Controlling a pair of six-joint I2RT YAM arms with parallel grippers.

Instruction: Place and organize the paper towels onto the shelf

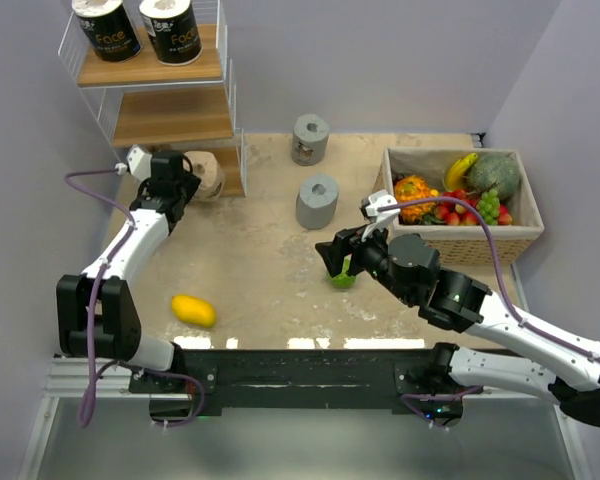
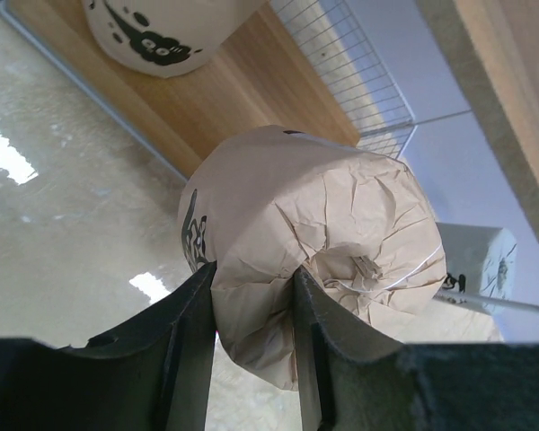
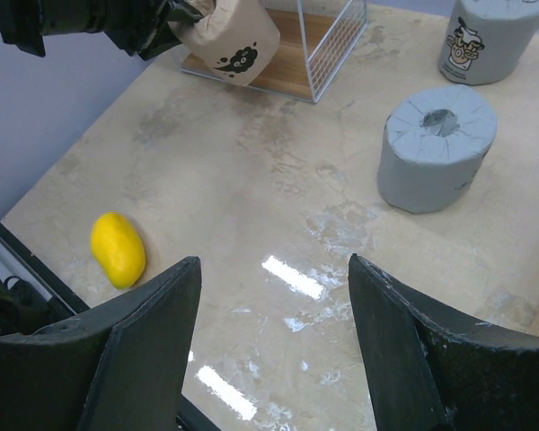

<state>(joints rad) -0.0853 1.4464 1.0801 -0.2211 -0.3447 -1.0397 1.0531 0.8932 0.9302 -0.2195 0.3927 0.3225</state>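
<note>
A: From above, where is the left gripper (image 1: 185, 182) working?

B: It is holding the tan roll (image 1: 208, 172) at the mouth of the shelf (image 1: 170, 118), level with the lowest board. The two black rolls (image 1: 108, 28) are sitting on the top board, so I judge it is filling the bottom tier, like beside like. The two grey rolls (image 1: 318, 200) are waiting on the table (image 1: 260, 260).

A: And the right gripper (image 1: 338, 255)?

B: It is hovering high above a green fruit (image 1: 343, 281) near the basket (image 1: 480, 245), well apart from the left arm's work.

A: What is the left wrist camera showing?

B: The fingers (image 2: 193, 350) are pinching the tan roll's rim, with the jaws closed partway on the paper and the end face turned toward the lens. A second, paler roll (image 2: 162, 36) is standing on the board just behind.

A: And the right wrist camera?

B: Its jaws are standing apart with nothing between them. A yellow fruit (image 3: 119, 249) is lying on the table below.
</note>
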